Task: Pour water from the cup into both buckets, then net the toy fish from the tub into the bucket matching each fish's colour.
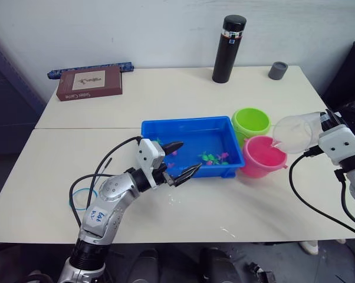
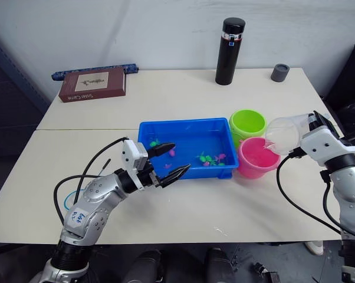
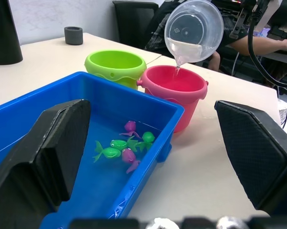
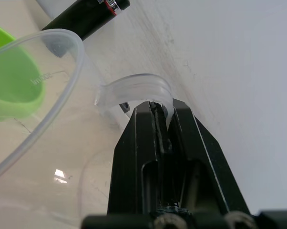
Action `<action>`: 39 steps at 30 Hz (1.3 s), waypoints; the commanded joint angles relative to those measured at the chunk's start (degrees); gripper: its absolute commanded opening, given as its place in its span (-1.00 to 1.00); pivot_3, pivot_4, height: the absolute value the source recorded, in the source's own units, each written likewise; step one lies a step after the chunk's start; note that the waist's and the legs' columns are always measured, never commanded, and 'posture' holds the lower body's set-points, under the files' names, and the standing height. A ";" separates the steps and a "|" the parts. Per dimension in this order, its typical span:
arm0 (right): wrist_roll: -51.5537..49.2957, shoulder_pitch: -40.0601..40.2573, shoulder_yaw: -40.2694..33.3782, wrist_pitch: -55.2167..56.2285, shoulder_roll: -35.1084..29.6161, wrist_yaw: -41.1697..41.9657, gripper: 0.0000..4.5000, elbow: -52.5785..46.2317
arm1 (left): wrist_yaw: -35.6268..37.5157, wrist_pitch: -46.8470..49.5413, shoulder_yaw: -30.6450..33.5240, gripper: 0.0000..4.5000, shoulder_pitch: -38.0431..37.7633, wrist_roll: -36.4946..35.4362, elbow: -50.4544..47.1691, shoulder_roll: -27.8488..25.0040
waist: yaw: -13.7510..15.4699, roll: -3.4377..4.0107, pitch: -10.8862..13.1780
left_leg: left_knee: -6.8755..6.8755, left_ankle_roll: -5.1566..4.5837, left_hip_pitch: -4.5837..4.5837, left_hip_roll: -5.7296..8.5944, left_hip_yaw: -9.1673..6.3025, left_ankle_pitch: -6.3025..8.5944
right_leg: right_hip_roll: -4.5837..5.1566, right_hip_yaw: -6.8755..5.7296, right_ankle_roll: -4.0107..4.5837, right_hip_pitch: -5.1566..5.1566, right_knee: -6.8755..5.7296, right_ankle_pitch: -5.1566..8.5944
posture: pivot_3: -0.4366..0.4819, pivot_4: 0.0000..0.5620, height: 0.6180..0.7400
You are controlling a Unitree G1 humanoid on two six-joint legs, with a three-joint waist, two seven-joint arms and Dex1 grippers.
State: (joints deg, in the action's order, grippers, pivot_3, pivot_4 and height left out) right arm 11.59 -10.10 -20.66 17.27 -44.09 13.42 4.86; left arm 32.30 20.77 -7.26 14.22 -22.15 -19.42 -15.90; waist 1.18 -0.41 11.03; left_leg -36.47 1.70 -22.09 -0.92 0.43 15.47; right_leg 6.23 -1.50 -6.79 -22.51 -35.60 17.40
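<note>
Table (image 1: 183,100) white, wall (image 1: 136,29) pale behind

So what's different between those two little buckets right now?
The pink bucket has water streaming into it from the tilted clear cup, held by the right gripper; the green bucket gets none. The green one stands farther back, towards the flask; the pink one is nearer the robot. Both are upright, alike in size, beside the blue tub.

Handwritten label on left arm (image 1: 98,217), unreadable; book (image 1: 89,82) title illegible
</note>
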 commanded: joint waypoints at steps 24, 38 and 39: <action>-20.95 -13.69 -3.64 -24.64 0.71 4.50 -0.97 2.28 | -0.98 -0.85 0.45 1.00 -0.66 0.21 -2.62 0.32 | -0.17 0.00 0.00 | -0.12 -0.18 -0.01 0.00 0.16 0.10 | 0.00 0.17 -0.09 -0.03 0.02 -0.06 | -0.05 -0.47 1.00; -12.58 -32.39 6.52 -11.63 0.14 5.02 -0.97 28.48 | -3.72 -0.49 2.13 1.00 -2.31 0.23 -5.08 -0.51 | -1.42 0.00 0.00 | -0.20 -0.26 -0.04 0.01 0.29 0.15 | 0.01 0.29 -0.14 -0.07 0.05 -0.09 | -0.05 -0.47 1.00; -11.72 -33.66 7.47 -10.23 0.21 4.90 -0.97 30.61 | -3.99 -0.45 2.23 1.00 -2.40 0.32 -5.19 -0.46 | -1.44 0.00 0.00 | -0.20 -0.26 -0.04 0.01 0.30 0.15 | 0.01 0.30 -0.14 -0.07 0.05 -0.09 | -0.05 -0.47 1.00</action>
State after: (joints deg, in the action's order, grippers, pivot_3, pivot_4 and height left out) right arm -0.96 -41.71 -13.21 3.87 -42.72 18.75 34.61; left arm 28.82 20.80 -5.71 12.34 -22.10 -22.12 -16.27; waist -0.26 -0.41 11.03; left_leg -36.68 1.44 -22.13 -0.91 0.75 15.62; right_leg 6.24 -1.19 -6.93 -22.59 -35.56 17.31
